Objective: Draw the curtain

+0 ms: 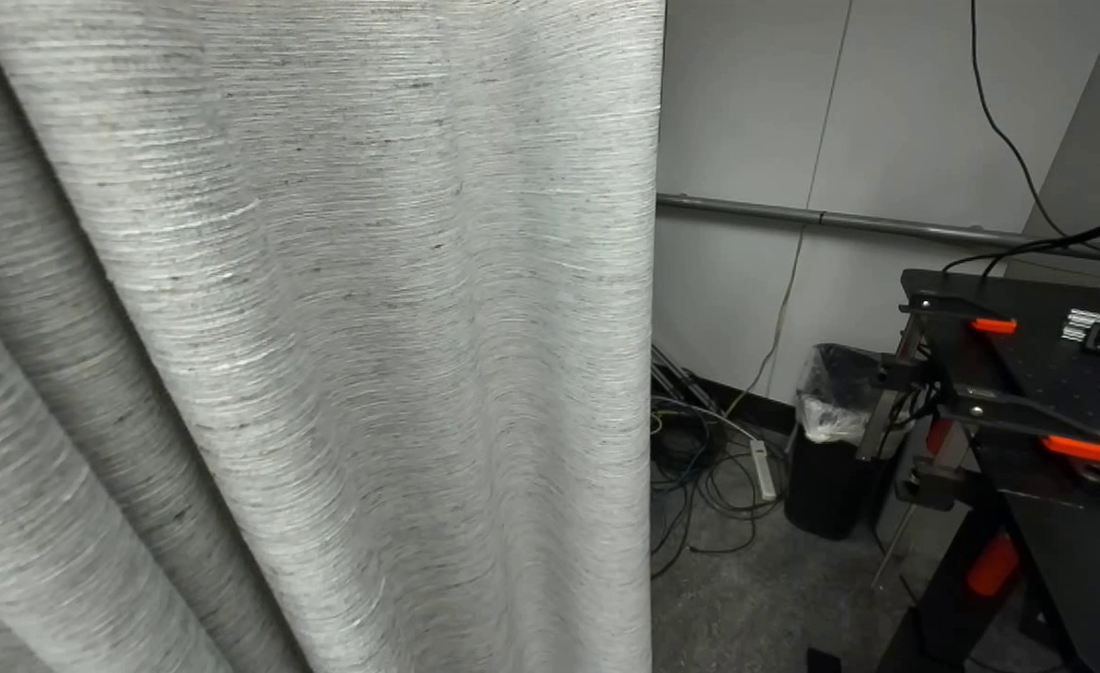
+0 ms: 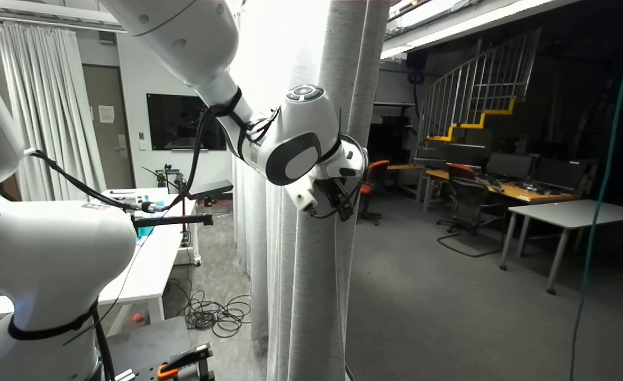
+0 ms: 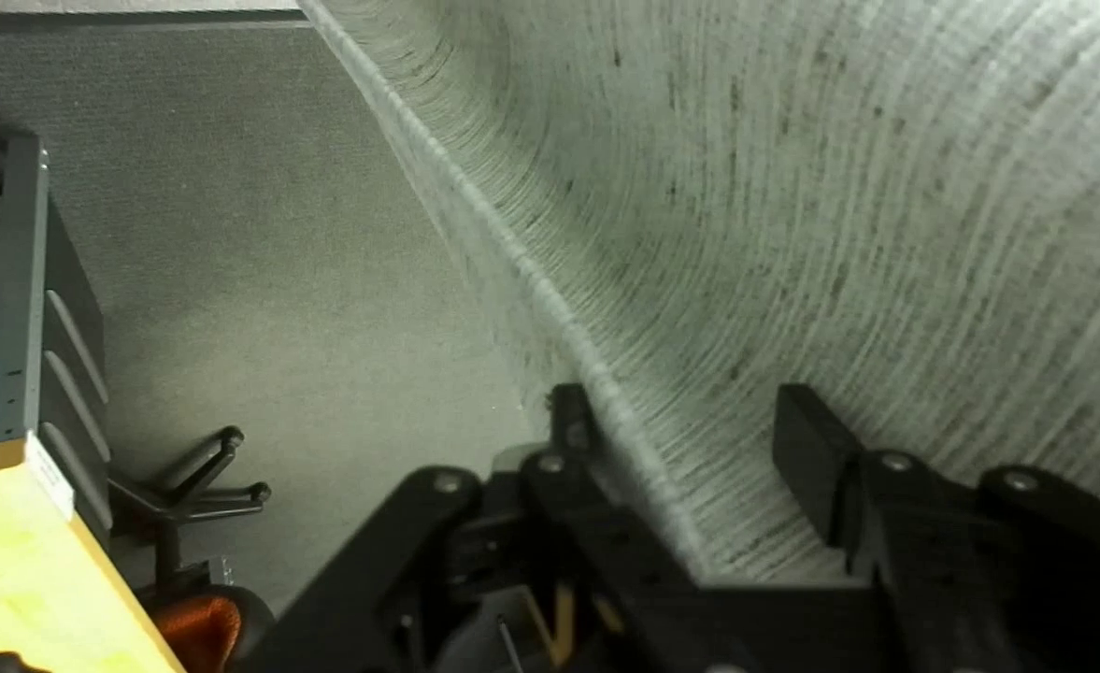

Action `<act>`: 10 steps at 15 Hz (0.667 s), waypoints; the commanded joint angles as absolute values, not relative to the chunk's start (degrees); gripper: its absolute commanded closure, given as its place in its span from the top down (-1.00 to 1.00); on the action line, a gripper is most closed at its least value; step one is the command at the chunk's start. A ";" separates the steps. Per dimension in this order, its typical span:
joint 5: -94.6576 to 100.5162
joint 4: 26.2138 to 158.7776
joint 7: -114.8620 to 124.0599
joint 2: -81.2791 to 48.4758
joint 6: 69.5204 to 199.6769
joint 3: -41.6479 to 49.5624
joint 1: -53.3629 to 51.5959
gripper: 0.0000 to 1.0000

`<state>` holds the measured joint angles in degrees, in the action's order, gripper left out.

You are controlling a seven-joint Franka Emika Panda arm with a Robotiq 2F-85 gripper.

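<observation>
Curtain of light grey-white woven fabric with fine darker streaks (image 2: 316, 296) hangs in deep vertical folds in both exterior views. A white jointed robot arm (image 2: 300, 127) extends in front of it. In the wrist view, the black angular fingers (image 3: 813, 463) stand apart, with the curtain's edge passing between them. Farther back, in an exterior view, a black bin with a clear plastic liner (image 1: 830, 486) stands near a black surface (image 1: 1040, 365) bearing orange-tipped clamps (image 1: 1078, 448).

The curtain (image 2: 314, 296) crowds the fingers (image 3: 816, 467) — open floor (image 2: 427, 301) lies between it and the grey table (image 2: 581, 212).
</observation>
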<state>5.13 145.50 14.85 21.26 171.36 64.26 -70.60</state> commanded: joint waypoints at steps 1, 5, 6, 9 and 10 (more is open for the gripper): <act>-1.40 145.20 10.21 16.42 170.19 57.59 -63.93 0.74; -1.34 145.72 10.60 10.55 171.74 45.46 -49.10 1.00; 7.12 145.98 17.13 11.03 172.34 46.57 -48.39 1.00; 18.57 145.66 23.83 9.87 172.30 39.21 -37.33 1.00; 23.47 145.58 26.94 10.11 172.06 36.91 -33.86 1.00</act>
<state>12.81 145.91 19.14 10.56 171.49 43.04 -42.92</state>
